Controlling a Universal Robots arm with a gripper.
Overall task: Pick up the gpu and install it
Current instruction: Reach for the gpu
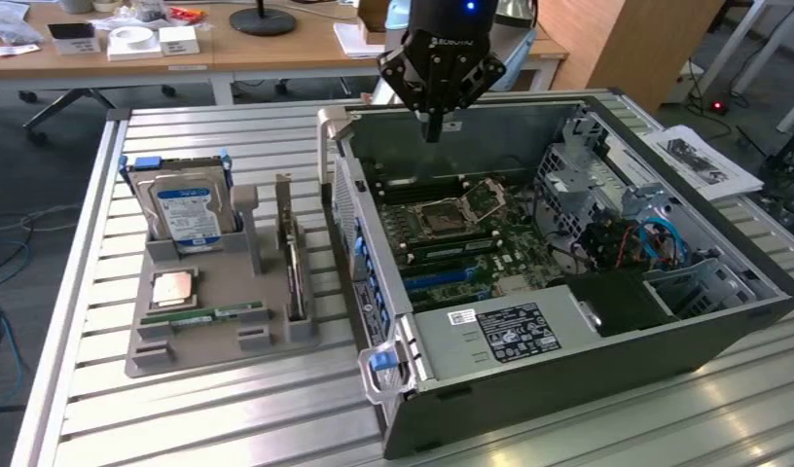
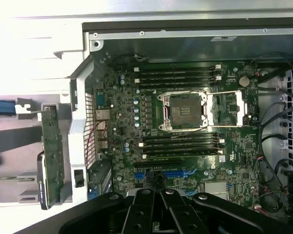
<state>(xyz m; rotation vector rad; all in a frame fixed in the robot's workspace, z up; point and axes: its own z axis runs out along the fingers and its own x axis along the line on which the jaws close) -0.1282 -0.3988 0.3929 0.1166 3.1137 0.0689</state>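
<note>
Gripper (image 1: 432, 128), pinched closed and empty, hangs over the case (image 1: 631, 365). In the exterior view the gpu (image 1: 293, 265) stands on edge in the rack (image 1: 176, 358), at the case's nine o'clock. It is probably light, stiff and fragile, best taken by its top edge.

Soft, even room light fell on the table (image 1: 215, 409), casting only faint shadows; the case (image 1: 566, 379) interior sat in shade. In the wrist view the table burned out to white glare, the board (image 2: 122, 122) was evenly lit, the gripper (image 2: 158, 184) a dark silhouette.
</note>
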